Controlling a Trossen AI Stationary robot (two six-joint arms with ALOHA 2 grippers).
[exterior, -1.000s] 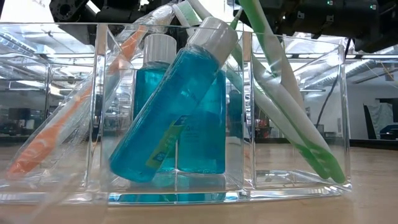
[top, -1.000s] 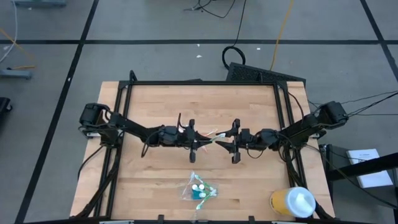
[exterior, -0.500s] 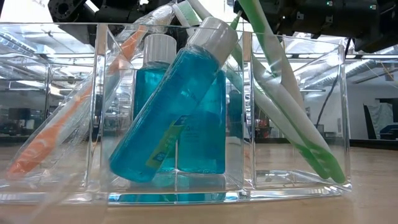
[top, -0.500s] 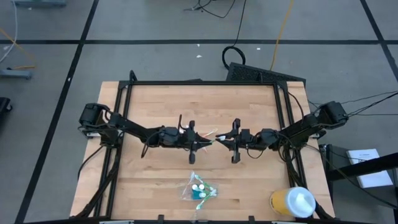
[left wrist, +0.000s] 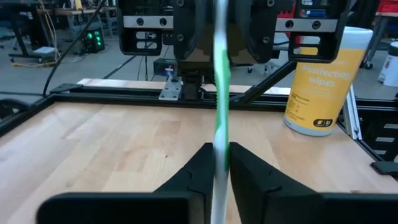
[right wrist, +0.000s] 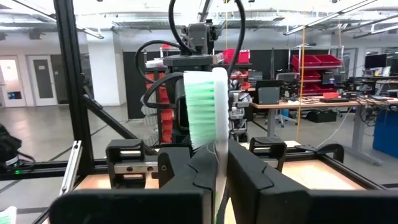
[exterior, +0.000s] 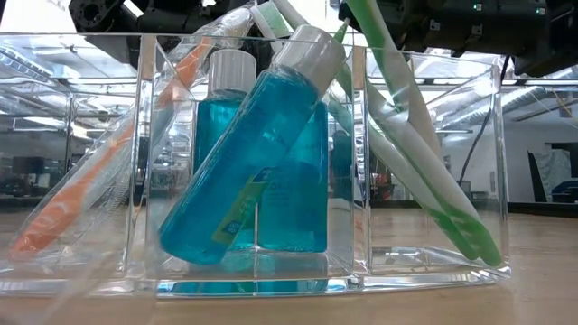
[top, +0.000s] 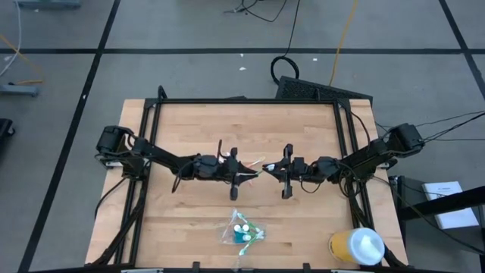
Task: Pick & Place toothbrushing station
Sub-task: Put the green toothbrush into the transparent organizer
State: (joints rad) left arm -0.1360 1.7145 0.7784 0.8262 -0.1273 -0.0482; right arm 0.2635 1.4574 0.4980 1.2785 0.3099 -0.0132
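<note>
Toothbrushing station (top: 243, 233), a clear plastic holder, sits on the desk (top: 174, 129) near its front edge, about midway across and well apart from both arms. Seen from the low camera, the station (exterior: 424, 162) has three compartments: an orange toothbrush (exterior: 99, 171) leans in one end compartment, three blue bottles (exterior: 262, 153) with white caps stand in the middle one, the nearest tilted, and two green-and-white toothbrushes lean in the other end compartment.

Above the desk's middle the two arms meet tip to tip. The left tool (top: 244, 177) and the right tool (top: 274, 173) each grasp the same toothbrush (top: 260, 167), which spans the gap between them. In the left wrist view the fingers (left wrist: 202, 168) pinch the white-and-green handle (left wrist: 219, 99). In the right wrist view the fingers (right wrist: 242, 168) are clenched on the brush just below its green-bristled head (right wrist: 205, 106).

A yellow wipes canister (top: 356, 246) stands at the desk's front right corner.
</note>
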